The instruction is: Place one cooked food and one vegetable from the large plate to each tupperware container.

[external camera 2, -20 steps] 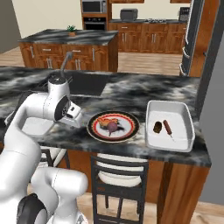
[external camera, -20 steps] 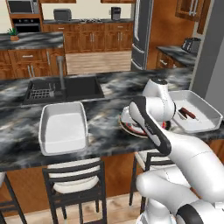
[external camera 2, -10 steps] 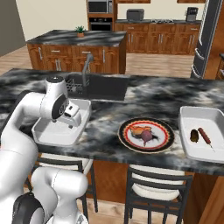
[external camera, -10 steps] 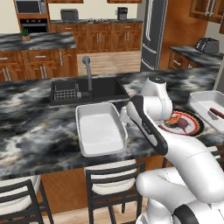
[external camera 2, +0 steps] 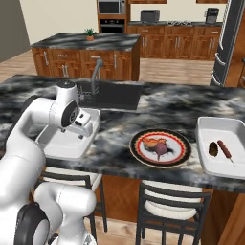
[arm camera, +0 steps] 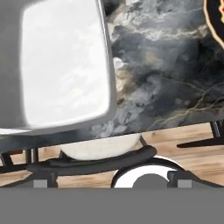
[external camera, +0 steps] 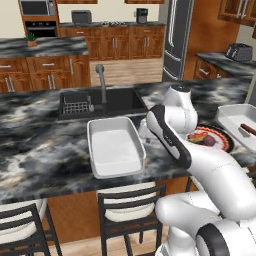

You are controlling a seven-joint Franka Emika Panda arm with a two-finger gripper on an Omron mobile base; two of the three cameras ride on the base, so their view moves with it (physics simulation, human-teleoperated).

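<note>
White and empty, the left tupperware container [external camera 2: 64, 139] sits on the marbled bench [external camera 2: 115, 148] under the wide-open gripper [external camera 2: 85, 125], then the large plate [external camera 2: 161, 147] with food, then the right tupperware container [external camera 2: 225, 146] holding two pieces.

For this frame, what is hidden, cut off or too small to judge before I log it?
- Large plate: the left base view has the arm hiding its near half; the hand view cuts it at the top right corner.
- Foods on the large plate: too small in the right base view to name.
- Right tupperware container: cut off by the right edge in both base views; its two dark items are too small to identify.
- Left tupperware container: the arm hides part of it in the right base view.
</note>
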